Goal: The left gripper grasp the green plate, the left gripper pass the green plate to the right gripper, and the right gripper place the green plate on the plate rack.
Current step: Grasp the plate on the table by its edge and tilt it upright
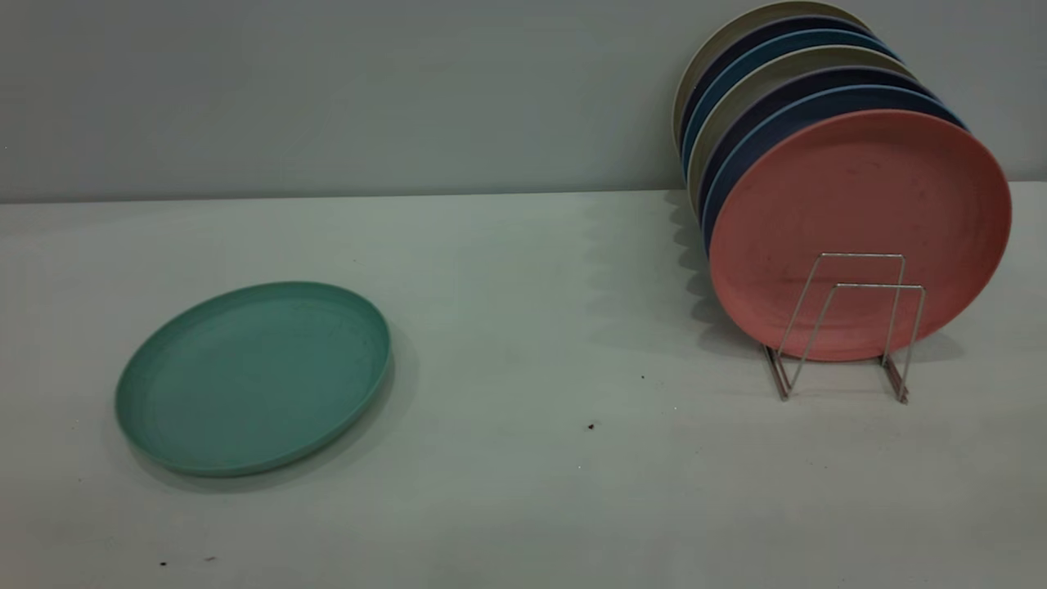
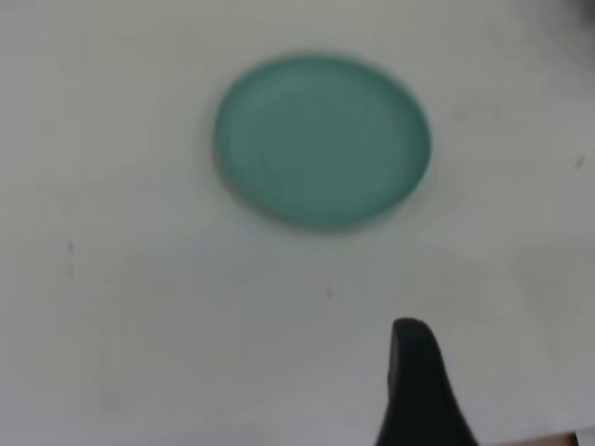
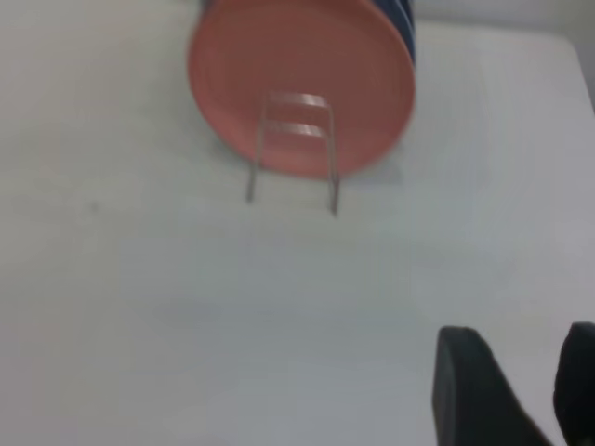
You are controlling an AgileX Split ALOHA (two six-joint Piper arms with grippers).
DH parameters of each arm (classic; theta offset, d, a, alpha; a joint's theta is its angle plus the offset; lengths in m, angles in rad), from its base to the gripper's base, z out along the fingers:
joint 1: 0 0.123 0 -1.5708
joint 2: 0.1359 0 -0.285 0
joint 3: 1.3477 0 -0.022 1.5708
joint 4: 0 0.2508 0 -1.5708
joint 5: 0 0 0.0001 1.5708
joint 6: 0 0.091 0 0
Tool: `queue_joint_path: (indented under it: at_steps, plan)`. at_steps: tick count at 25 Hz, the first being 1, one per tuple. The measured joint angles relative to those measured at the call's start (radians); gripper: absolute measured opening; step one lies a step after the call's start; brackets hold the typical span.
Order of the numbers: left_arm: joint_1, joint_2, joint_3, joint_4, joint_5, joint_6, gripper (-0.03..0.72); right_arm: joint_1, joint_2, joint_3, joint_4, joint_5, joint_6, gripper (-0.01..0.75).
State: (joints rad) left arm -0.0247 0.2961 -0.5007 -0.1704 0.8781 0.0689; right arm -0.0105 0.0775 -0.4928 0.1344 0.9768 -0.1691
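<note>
The green plate (image 1: 253, 378) lies flat on the table at the left, with nothing touching it. In the left wrist view the green plate (image 2: 323, 139) sits well ahead of my left gripper (image 2: 511, 339). Only one black finger (image 2: 416, 372) shows there, with bare table beside it, so the gripper is open and empty. The plate rack (image 1: 851, 327) stands at the right, its two front wire loops free. My right gripper (image 3: 521, 339) is open and empty, hovering back from the plate rack (image 3: 293, 149). Neither gripper appears in the exterior view.
A salmon-pink plate (image 1: 859, 204) stands upright in the rack, with several blue, dark and beige plates (image 1: 785, 90) behind it, close to the back wall. Bare table (image 1: 572, 343) lies between the green plate and the rack. The pink plate (image 3: 302, 65) stands behind the rack's empty front slot.
</note>
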Motion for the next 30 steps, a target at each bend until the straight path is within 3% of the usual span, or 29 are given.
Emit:
queue_joint_path:
  at_steps: [7, 14, 22, 25, 30]
  plan:
    - [0.0, 0.478, -0.032, -0.021, -0.187, -0.007, 0.486, 0.0, 0.17, -0.001, 0.125, -0.166, -0.159, 0.242]
    - [0.0, 0.814, -0.078, -0.104, -0.39, 0.015, 0.486, 0.0, 0.402, -0.002, 0.385, -0.249, -0.427, 0.306]
    - [0.004, 1.143, -0.191, -0.401, -0.437, 0.34, 0.447, 0.0, 0.563, -0.002, 0.578, -0.28, -0.645, 0.332]
    - [0.047, 1.255, -0.236, -0.554, -0.439, 0.475, 0.442, 0.0, 0.587, -0.002, 0.586, -0.284, -0.66, 0.334]
    - [0.19, 1.401, -0.275, -0.772, -0.42, 0.665, 0.442, 0.0, 0.59, -0.002, 0.586, -0.285, -0.671, 0.334]
